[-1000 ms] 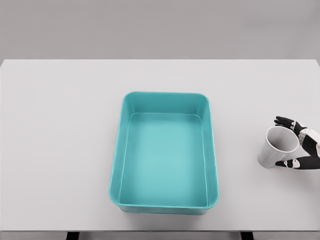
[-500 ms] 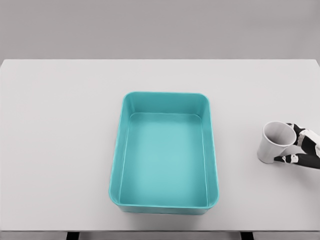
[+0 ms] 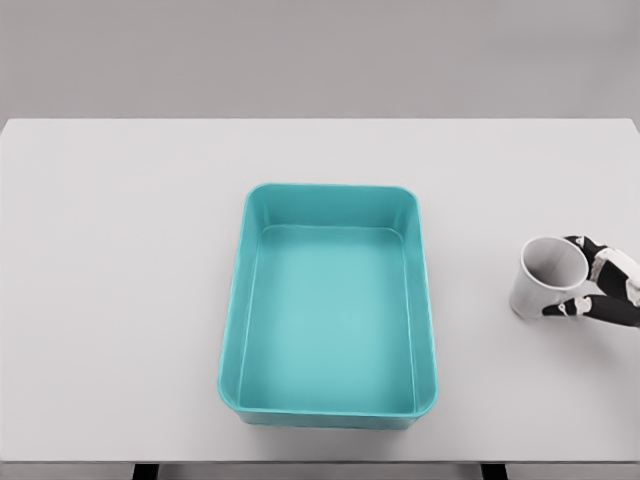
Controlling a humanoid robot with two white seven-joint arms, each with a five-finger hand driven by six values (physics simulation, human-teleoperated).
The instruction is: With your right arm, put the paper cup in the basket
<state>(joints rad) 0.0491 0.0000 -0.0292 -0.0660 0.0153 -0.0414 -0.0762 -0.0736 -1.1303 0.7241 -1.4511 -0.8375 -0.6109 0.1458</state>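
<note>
One white paper cup (image 3: 545, 277), upright well right of the teal basket (image 3: 329, 205), sits clasped in the right hand (image 3: 600, 290); squeezing its thin wall could buckle it loose.

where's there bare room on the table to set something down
Bare table lies left of the basket, behind it, and between it and the cup. The only crowded spot is the right edge, where the right hand grips the cup.

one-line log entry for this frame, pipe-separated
phase: grasp | right hand: fingers shut on paper cup | cup: upright, on table, right of teal basket | basket: empty | left arm: out of view
</note>
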